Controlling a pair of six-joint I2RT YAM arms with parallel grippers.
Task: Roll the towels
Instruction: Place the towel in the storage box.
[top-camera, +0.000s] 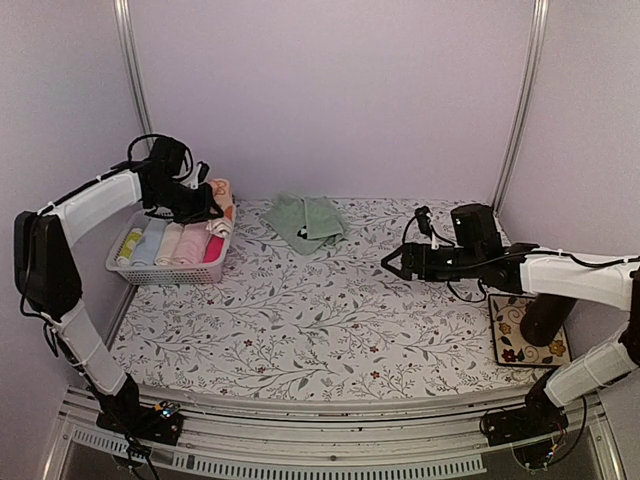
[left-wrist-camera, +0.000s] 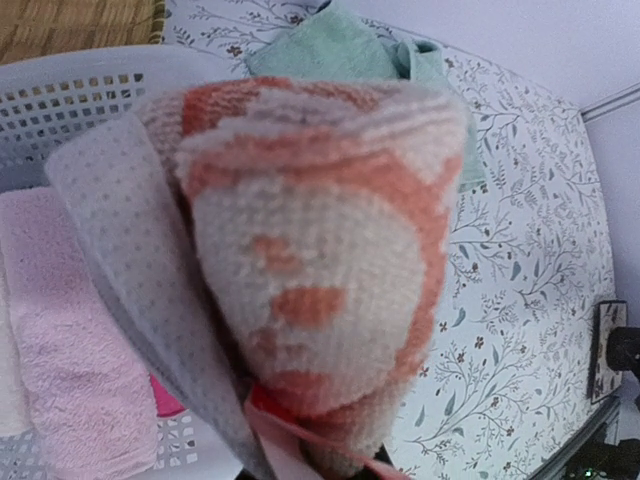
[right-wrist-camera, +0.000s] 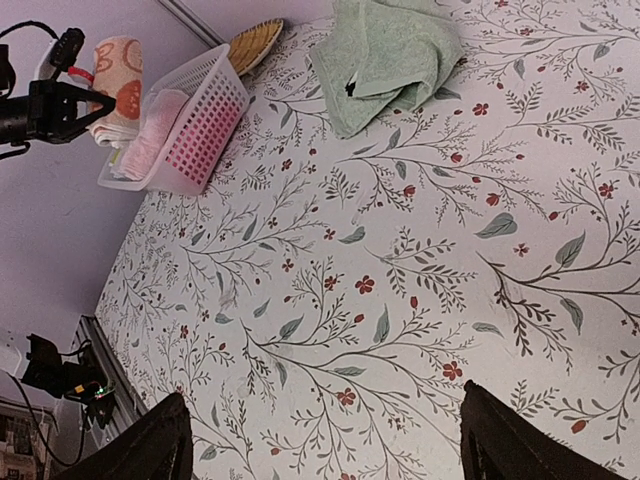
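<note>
Floral surface (top-camera: 320, 330) — left tool (top-camera: 208, 206) clamps rolled orange towel (left-wrist-camera: 320, 270) over basket (top-camera: 165, 276); right tool (right-wrist-camera: 320, 430) wide, empty — green towel (top-camera: 308, 220) needs rolling.

ROBOT TEST CELL, LAB SETTING: A left arm (top-camera: 95, 205) and a right arm (top-camera: 575, 278), both sleeved in white, stand bolted to a slotted metal rail (top-camera: 330, 415) along the near edge of a bench (top-camera: 300, 320) with a floral cover. Plain lilac panels (top-camera: 330, 90) on aluminium posts (top-camera: 133, 70) close in the left, far and right sides.
</note>
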